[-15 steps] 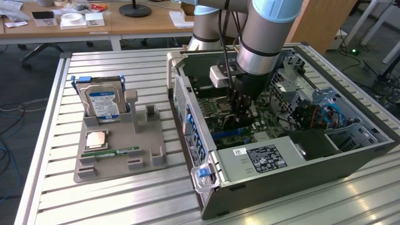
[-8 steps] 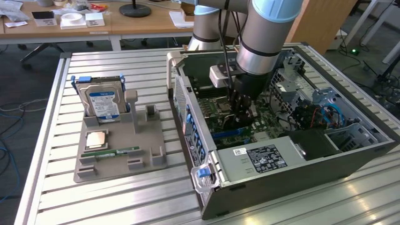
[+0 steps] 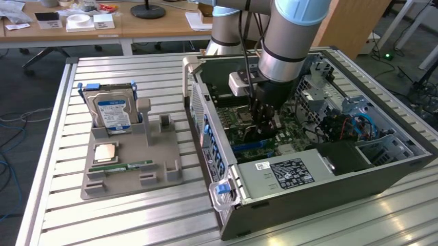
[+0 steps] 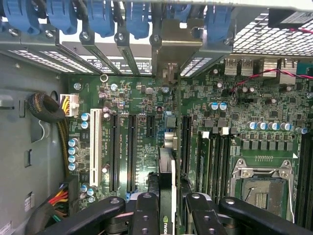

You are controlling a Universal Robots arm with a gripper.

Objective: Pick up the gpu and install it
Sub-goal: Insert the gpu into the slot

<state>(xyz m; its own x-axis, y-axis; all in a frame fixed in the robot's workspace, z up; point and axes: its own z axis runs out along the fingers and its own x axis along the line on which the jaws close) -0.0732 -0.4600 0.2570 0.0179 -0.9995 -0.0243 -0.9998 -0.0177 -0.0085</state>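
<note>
I have the gripper (image 4: 171, 215) clamped on the gpu (image 4: 167, 181), held edge-on just above the expansion slots (image 4: 131, 147) of the motherboard (image 4: 142, 95), so I'd line the card squarely over its slot and press down evenly.

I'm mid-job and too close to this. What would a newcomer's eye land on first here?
The arm reaching into the open computer case, its gripper clamped on the gpu edge-on over the motherboard. Then the blue-labelled hard drive standing in the grey holder at the exterior view's left.
</note>
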